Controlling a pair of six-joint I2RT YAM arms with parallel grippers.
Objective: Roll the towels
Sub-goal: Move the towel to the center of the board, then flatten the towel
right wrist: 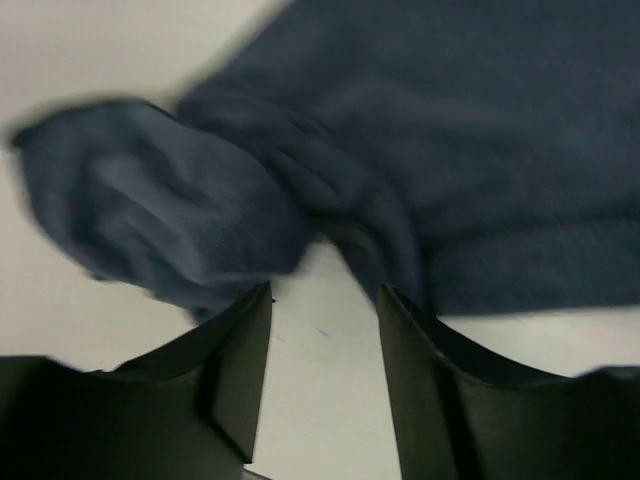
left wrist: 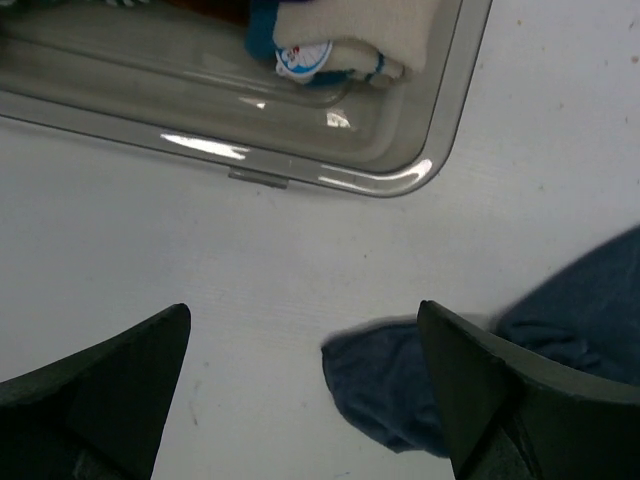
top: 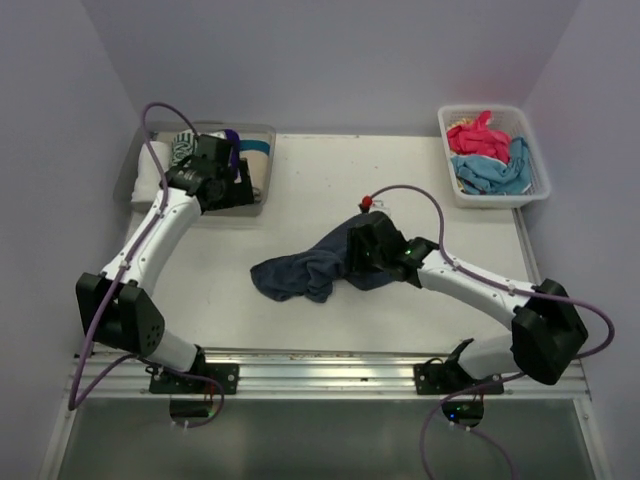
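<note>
Two grippers, both empty: your right gripper (right wrist: 322, 300), fingers narrowly parted, hangs at the edge of the crumpled navy towel (top: 300, 272) mid-table; your left gripper (left wrist: 303, 312) gapes wide near the tub (left wrist: 400, 182). Pinch a bunched fold and the roll likely comes out lopsided.

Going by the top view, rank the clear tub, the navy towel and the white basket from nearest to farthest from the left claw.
1. clear tub, left rear, right beside the left claw.
2. navy towel, crumpled at mid-table.
3. white basket, far right rear corner.
</note>
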